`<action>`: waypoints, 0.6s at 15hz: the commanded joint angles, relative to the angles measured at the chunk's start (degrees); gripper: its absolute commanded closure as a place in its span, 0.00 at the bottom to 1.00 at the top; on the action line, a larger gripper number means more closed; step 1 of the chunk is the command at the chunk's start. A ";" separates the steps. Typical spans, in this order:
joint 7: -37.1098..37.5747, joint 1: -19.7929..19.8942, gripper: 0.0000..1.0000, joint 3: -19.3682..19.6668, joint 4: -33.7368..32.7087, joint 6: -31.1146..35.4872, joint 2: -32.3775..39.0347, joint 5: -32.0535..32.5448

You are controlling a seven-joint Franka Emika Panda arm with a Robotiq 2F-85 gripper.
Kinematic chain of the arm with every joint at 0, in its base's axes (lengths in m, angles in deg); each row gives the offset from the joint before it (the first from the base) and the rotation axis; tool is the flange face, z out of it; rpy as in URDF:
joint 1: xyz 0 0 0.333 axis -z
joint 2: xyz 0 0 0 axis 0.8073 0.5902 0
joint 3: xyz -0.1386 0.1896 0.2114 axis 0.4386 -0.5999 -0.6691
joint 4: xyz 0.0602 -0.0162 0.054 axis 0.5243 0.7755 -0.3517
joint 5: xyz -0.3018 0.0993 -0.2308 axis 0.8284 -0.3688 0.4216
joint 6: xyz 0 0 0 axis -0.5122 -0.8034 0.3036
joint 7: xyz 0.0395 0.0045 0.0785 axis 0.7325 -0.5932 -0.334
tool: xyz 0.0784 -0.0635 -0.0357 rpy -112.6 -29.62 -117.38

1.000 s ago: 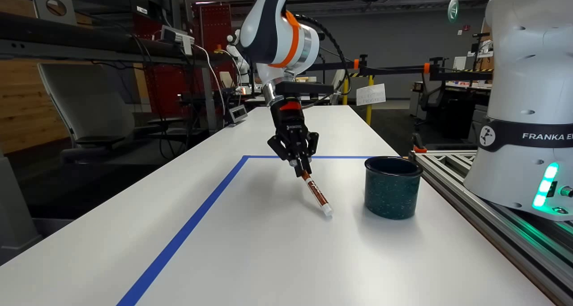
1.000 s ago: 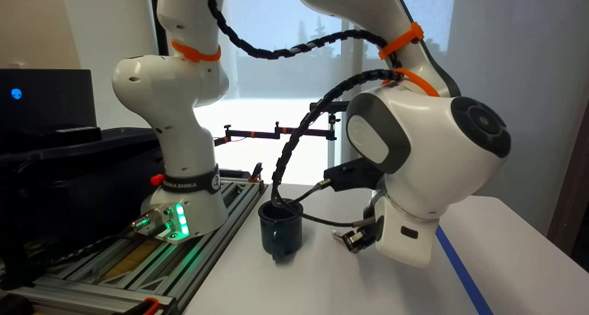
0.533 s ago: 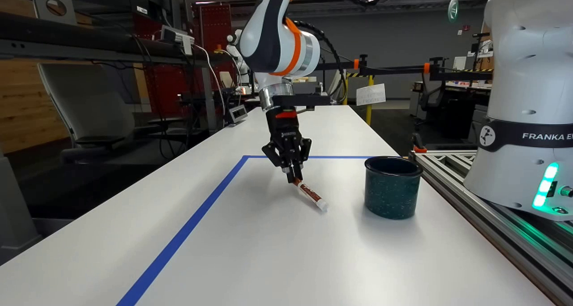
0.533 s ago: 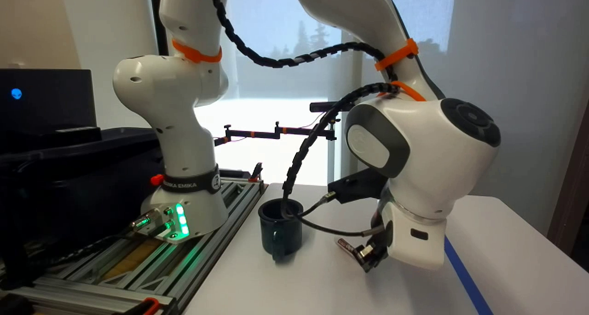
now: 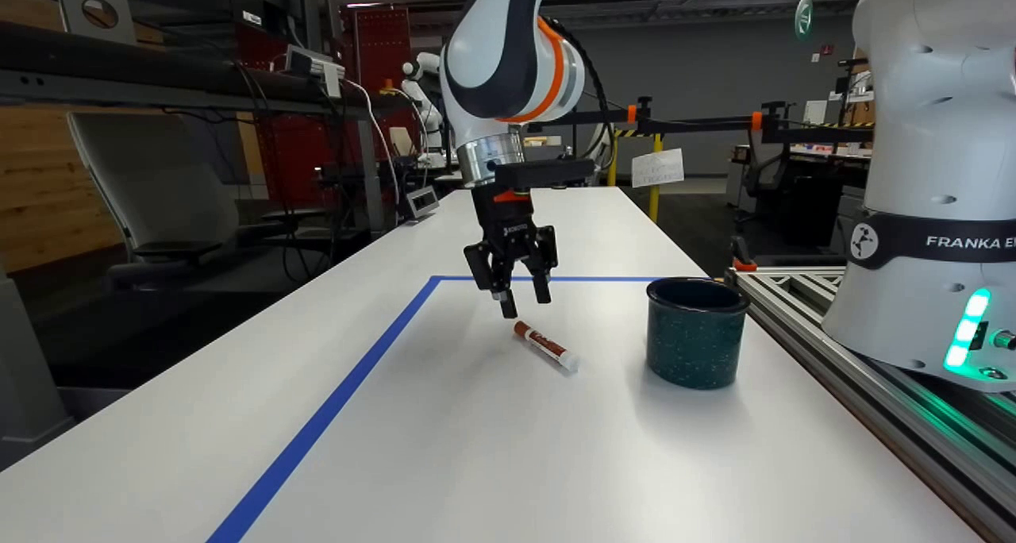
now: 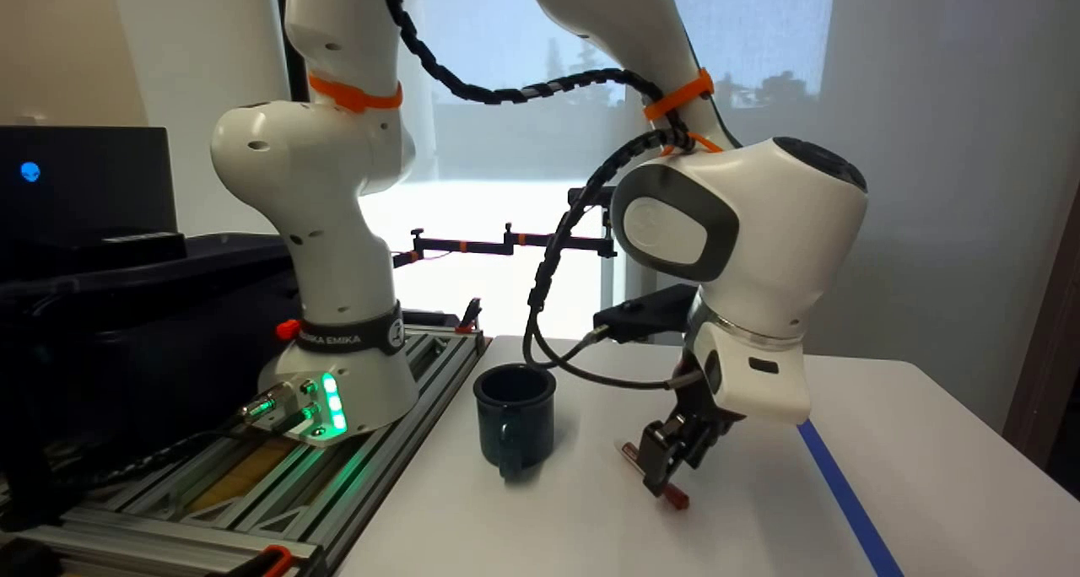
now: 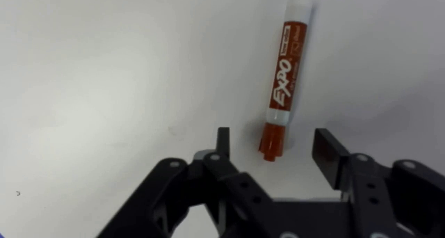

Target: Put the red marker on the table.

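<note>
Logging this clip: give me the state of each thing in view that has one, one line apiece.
Red marker: lying on the table, cap on
Gripper: open, empty, raised near the marker's capped end without touching it
Teal cup: upright on the table; contents can't be made out
Robot base light: lit green
Logo on the dark device: lit blue

Hand (image 5: 525, 305) tilted downward, jaws apart.
</note>
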 commanded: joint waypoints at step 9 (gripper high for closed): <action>-9.54 -1.37 0.00 -2.02 13.36 1.38 -19.20 17.19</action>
